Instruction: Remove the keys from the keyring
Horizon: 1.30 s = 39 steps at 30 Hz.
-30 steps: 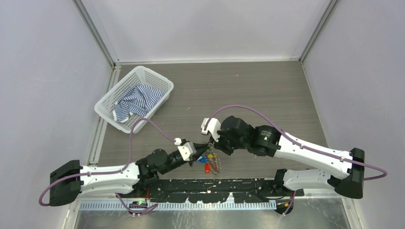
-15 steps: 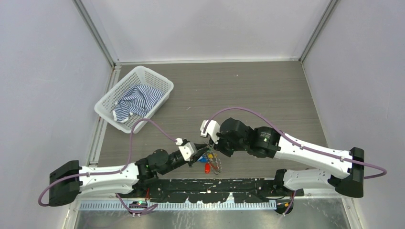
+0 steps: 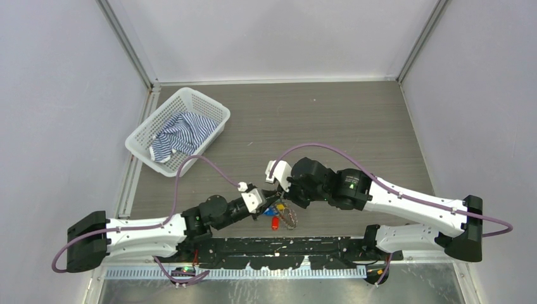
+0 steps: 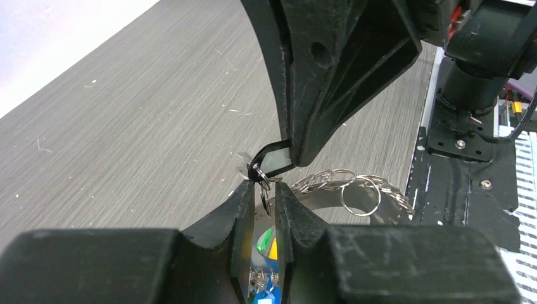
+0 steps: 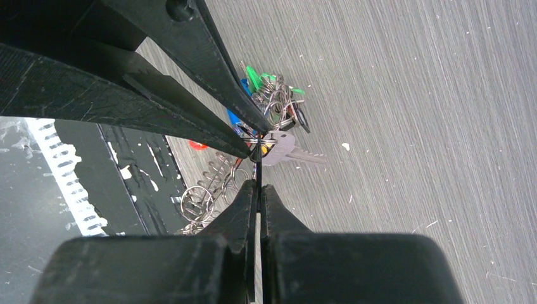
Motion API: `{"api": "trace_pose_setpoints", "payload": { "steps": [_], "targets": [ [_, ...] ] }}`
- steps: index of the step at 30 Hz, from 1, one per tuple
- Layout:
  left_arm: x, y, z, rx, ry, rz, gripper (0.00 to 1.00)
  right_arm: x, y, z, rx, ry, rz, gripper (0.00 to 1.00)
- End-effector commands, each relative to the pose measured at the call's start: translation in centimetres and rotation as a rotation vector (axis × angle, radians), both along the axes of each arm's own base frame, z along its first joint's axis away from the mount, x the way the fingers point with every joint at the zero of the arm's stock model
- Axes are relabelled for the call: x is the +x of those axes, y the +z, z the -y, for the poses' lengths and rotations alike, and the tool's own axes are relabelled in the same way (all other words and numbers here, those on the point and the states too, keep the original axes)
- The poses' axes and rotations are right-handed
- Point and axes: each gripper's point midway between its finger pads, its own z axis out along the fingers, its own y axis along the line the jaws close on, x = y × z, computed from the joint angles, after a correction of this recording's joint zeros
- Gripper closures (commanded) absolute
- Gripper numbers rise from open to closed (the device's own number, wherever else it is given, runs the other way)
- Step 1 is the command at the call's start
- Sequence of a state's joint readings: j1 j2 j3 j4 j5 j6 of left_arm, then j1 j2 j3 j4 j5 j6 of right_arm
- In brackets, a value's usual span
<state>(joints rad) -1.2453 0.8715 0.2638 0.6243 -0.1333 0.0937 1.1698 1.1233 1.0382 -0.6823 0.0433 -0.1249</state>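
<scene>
The keys (image 3: 276, 215), with green, blue, yellow and red tags, hang bunched from my grippers, above the table near its front edge beside the silvery chain-like keyring (image 3: 289, 218). My left gripper (image 3: 268, 204) comes in from the left. Its fingers stand nearly closed around a small split ring (image 4: 265, 196) of the bunch. My right gripper (image 3: 277, 197) comes from the right, shut on a flat black key tag (image 4: 273, 161) hooked to that ring. In the right wrist view the right gripper (image 5: 258, 187) pinches the tag's thin edge, with a silver key (image 5: 286, 149) and the keyring's loops (image 5: 201, 197) beyond.
A white mesh basket (image 3: 142, 136) holding a striped blue cloth (image 3: 180, 134) stands at the far left of the table. The black mounting rail (image 3: 285, 248) runs along the near edge, just below the keys.
My left gripper has crept a little right and forward, and my right gripper has shifted slightly left. The two tips now sit tighter together over the bunch.
</scene>
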Motion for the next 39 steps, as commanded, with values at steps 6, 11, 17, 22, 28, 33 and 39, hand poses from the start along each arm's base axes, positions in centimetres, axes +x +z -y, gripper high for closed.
{"api": "trace_pose_setpoints", "payload": {
  "steps": [6, 11, 17, 22, 28, 33, 39],
  "targets": [
    [-0.5, 1.4, 1.4, 0.013, -0.056, 0.015, 0.97, 0.8, 3.4, -0.7, 0.088, -0.01, 0.075, 0.99],
    [-0.4, 0.4, 1.8, 0.05, -0.056, -0.01, 0.97, 1.3, 4.2, 0.1, 0.095, -0.048, 0.109, 0.99],
    [-0.3, 0.2, 1.8, 0.045, -0.053, -0.008, 0.87, 1.2, 4.7, 0.4, 0.113, -0.051, 0.111, 0.99],
    [-0.1, 0.6, 1.8, 0.029, -0.04, 0.0, 0.85, 1.1, 4.6, 0.4, 0.116, -0.048, 0.105, 0.99],
    [0.6, 1.9, 1.2, -0.031, 0.006, 0.025, 0.8, 0.7, 4.2, -0.1, 0.11, -0.032, 0.082, 0.99],
    [0.8, 2.3, 1.2, -0.051, 0.015, 0.032, 0.83, 0.7, 4.0, -0.2, 0.102, -0.029, 0.077, 0.99],
    [0.5, 1.7, 1.6, -0.029, -0.01, 0.028, 0.96, 0.8, 4.0, -0.2, 0.096, -0.036, 0.083, 0.99]
  ]
}}
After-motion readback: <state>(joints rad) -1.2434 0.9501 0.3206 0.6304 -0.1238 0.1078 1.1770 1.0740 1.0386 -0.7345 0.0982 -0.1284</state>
